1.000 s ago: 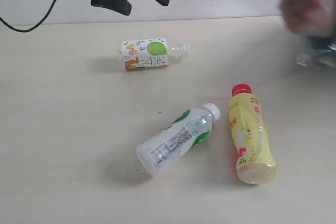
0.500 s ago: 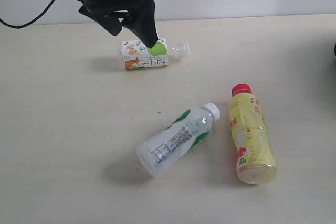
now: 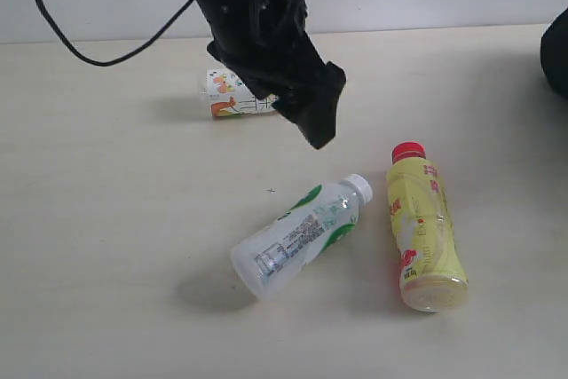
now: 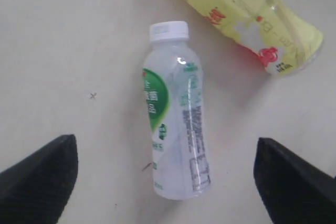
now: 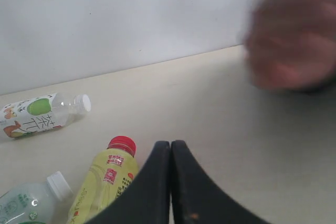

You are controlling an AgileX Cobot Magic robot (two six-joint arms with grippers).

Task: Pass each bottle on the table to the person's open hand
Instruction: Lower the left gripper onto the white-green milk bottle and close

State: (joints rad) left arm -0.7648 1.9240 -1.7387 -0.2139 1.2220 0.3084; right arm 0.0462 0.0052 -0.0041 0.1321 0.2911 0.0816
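Left gripper (image 4: 164,153): jaws are spread wide and nothing is gripped; it is held over the white-capped bottle (image 4: 176,129).
White-capped bottle: laid on its side on the table (image 3: 106,219), near the yellow bottle (image 3: 423,228) but apart from it.
Yellow bottle: laid on its side, red cap turned toward the table's far edge.
Small bottle (image 3: 229,95): laid near the far edge, partly hidden behind the left arm (image 3: 248,15).
Right gripper (image 5: 171,150): fingers are pressed together, nothing between them.
Person's hand (image 5: 291,40): blurred, seen beyond the right gripper; its pose cannot be told.
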